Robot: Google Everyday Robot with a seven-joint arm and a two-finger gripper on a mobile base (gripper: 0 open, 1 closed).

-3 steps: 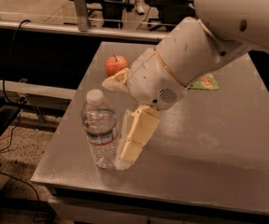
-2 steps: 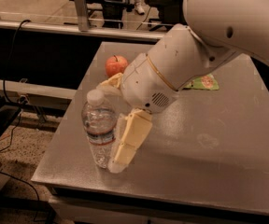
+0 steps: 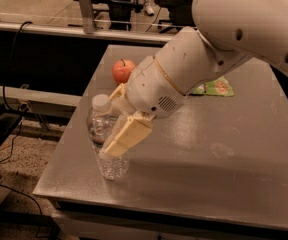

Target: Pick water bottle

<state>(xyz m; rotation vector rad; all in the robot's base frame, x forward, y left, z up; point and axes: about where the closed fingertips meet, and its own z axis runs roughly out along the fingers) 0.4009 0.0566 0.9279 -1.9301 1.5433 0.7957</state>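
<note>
Clear ribbed plastic with a white cap: bottle (image 3: 112, 167), upright on a grey metal table (image 3: 234, 179), base flat on the top and close to the front left edge. Gripper (image 3: 112, 132) at the bottle, on the end of a thick white arm (image 3: 224, 44) reaching down from the upper right. Cream fingers (image 3: 128, 136) spread and set to either side of the bottle, the near one slanting across the front of the body below the neck, the other just visible behind, beside the cap. Cannot tell whether the pads are pressing the plastic or only bracketing it. Red apple (image 3: 123, 71) behind the bottle, well apart. Green packet (image 3: 214, 87) behind and far to the right of the bottle. Changed over the last second: gripper shifted left, from just right of the bottle, with the near finger beside the plastic, to straddling it, the near finger now overlapping the front. Bottle itself unmoved and untipped through that shift. Meaning for the task, as a judgement: approach finished, bottle inside the jaws, grasp and lift not yet done. Next need likely a squeeze on the ribbed middle, gentle enough not to crush thin plastic, then a straight lift. Main risk: a nudge toward the nearby table edge.
</note>
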